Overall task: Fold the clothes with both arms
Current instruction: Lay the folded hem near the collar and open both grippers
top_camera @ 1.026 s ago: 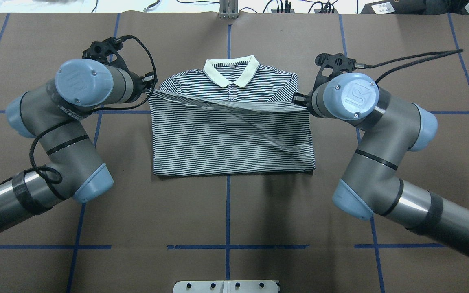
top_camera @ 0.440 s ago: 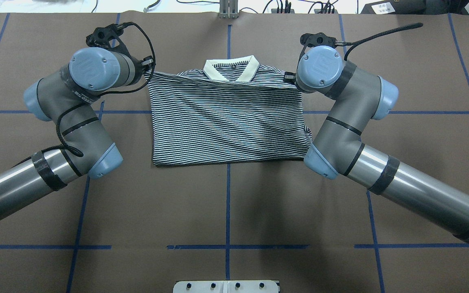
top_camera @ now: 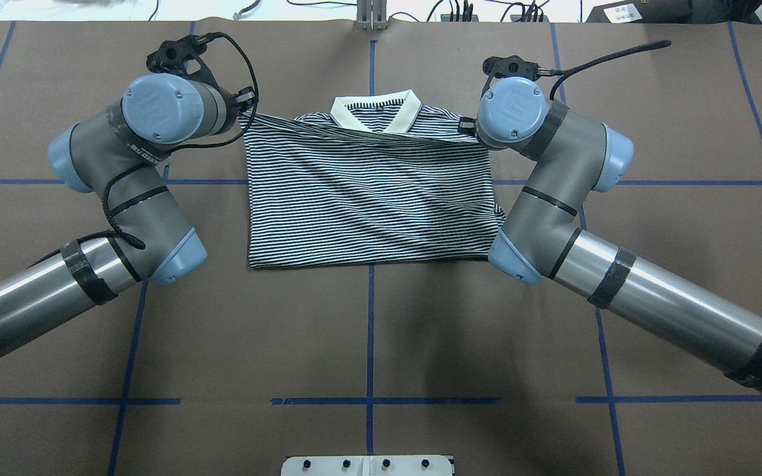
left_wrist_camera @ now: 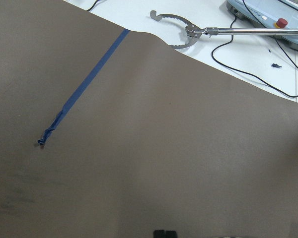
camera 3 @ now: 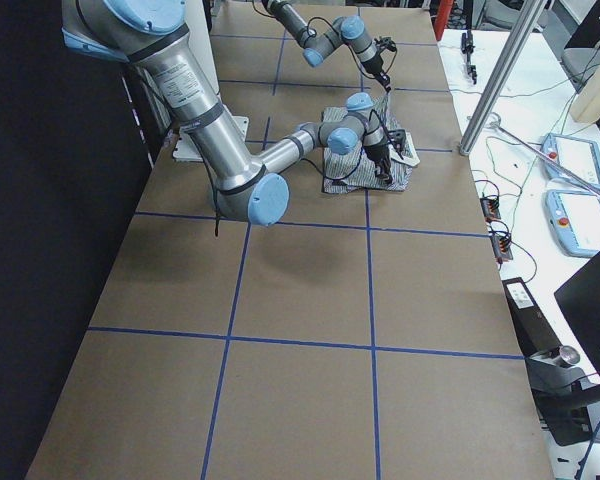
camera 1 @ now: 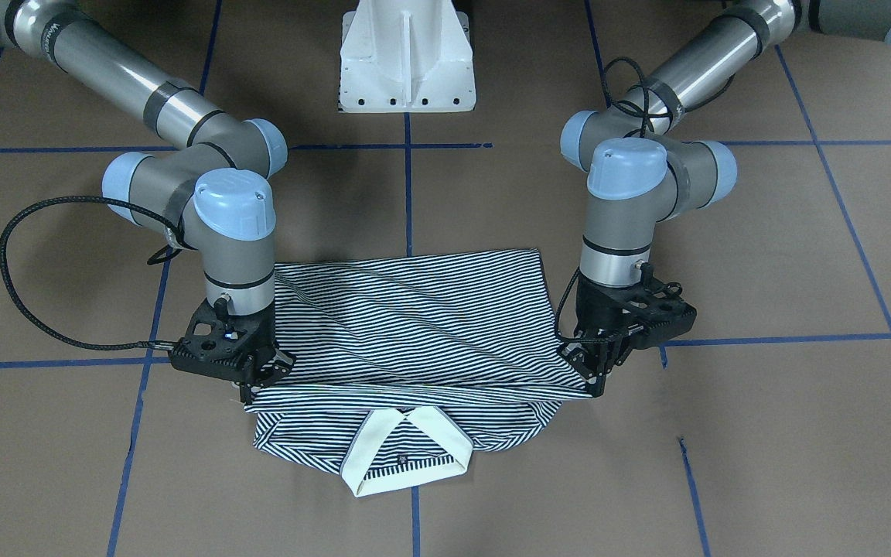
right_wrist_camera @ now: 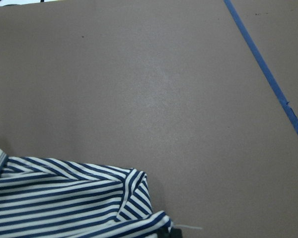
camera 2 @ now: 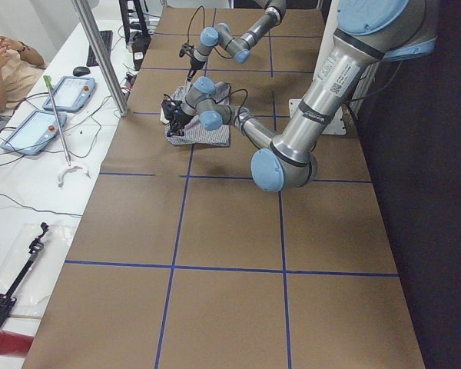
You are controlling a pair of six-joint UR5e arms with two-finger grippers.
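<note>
As the brown table (top_camera: 368, 330) is bearing everything, entries are running downward: left arm (top_camera: 123, 198) and right arm (top_camera: 553, 211) reaching forward; polo shirt (top_camera: 368, 198) lying between them, folded over; left gripper (camera 1: 594, 383) and right gripper (camera 1: 256, 387) each clamping tight on one corner of its raised edge — that edge hanging taut just short of the collar (camera 1: 407, 460).

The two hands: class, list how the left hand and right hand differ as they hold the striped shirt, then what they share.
The left hand pinches the polo shirt's corner on the robot's left; the right hand, the opposite corner. The right hand's wrist view shows striped cloth; the left hand's shows none. Both are shut on the folded-over edge, stretched between them near the collar.
</note>
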